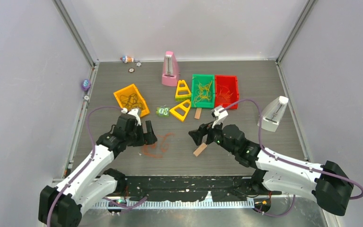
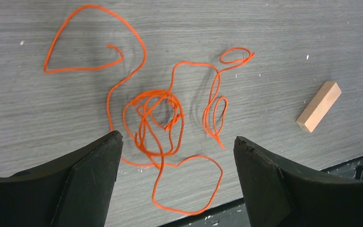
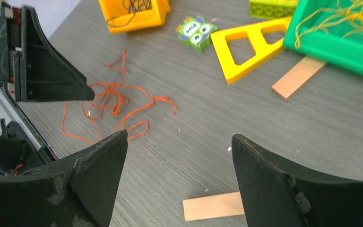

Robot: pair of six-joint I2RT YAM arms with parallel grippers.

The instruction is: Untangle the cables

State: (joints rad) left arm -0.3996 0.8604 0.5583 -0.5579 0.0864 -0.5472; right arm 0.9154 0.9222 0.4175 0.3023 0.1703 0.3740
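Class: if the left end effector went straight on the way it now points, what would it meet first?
Probably the tangled orange cable, which lies centred ahead of the left end effector and its open jaws. Depth is hard to judge.

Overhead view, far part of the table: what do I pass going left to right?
orange bin → pink metronome → green bin → red bin → white metronome
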